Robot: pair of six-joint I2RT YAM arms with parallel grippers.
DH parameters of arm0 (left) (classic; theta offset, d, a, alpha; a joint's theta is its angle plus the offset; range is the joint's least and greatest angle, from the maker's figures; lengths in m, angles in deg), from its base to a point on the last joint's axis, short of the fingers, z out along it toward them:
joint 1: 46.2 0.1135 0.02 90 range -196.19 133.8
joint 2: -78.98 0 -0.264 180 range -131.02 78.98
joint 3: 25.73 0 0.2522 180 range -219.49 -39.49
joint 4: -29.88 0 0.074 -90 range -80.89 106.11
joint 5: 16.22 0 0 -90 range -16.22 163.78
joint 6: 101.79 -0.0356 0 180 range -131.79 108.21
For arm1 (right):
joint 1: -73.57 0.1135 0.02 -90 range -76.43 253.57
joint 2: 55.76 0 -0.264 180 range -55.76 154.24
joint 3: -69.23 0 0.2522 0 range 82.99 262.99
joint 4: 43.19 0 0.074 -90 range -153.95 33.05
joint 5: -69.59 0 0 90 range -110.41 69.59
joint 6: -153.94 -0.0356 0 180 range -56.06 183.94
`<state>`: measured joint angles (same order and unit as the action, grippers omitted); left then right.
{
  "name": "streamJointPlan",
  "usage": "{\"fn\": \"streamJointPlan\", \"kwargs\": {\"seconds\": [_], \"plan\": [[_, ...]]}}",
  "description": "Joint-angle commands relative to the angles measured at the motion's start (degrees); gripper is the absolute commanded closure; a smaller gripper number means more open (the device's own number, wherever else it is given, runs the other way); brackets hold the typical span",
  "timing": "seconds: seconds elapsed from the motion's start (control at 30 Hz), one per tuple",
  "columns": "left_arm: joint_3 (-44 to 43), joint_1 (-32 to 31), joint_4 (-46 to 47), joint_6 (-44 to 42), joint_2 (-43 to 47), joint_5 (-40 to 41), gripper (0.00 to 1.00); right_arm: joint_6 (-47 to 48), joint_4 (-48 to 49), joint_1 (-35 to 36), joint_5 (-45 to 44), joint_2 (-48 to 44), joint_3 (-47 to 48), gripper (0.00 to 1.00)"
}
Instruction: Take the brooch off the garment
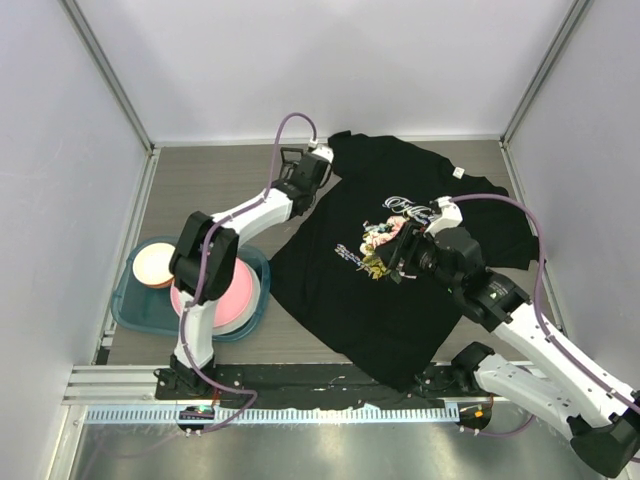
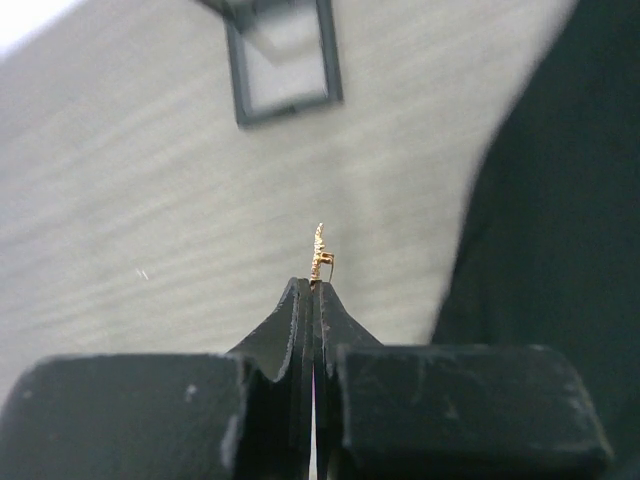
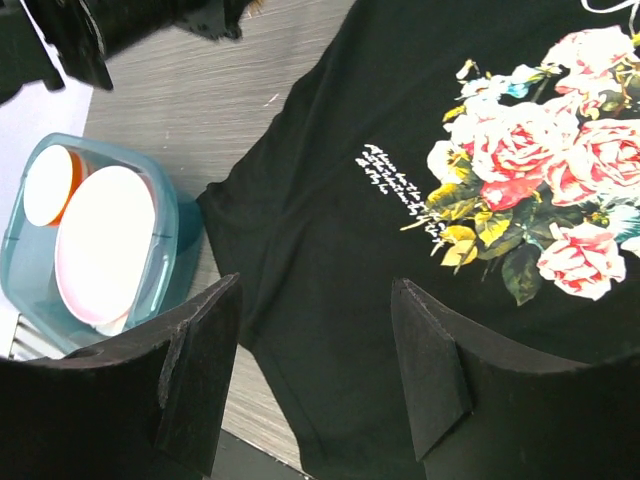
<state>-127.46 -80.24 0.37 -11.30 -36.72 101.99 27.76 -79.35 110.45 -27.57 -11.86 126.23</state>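
Above table (image 2: 150, 200) | left end effector (image 2: 315, 292) pinching brooch (image 2: 319, 250) | right end effector (image 3: 318, 300) released over garment (image 3: 300, 240) (script (image 3: 400, 182) illegible)

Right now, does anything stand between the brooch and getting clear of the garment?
Nothing visible does. The left gripper holds the gold brooch in shut jaws over the table, with the black garment off to one side and no fabric seen caught on it.
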Motion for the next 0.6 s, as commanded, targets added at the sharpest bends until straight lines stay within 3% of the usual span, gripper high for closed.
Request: {"fn": "streamJointPlan", "kwargs": {"seconds": [0.0,0.27,0.57], "plan": [[-9.32,1.96,7.75,-10.06,-5.75,4.84,1.00,0.94,0.77,-3.04,2.23,1.36,-0.18,0.34],[-17.93,4.25,11.17,-21.30,-14.37,4.75,1.00,1.29,1.30,-6.56,5.84,4.61,0.44,0.34],[-25.59,4.95,11.18,-24.22,-21.32,4.31,1.00,1.64,1.82,-10.60,11.02,6.02,-0.53,0.34]]}}
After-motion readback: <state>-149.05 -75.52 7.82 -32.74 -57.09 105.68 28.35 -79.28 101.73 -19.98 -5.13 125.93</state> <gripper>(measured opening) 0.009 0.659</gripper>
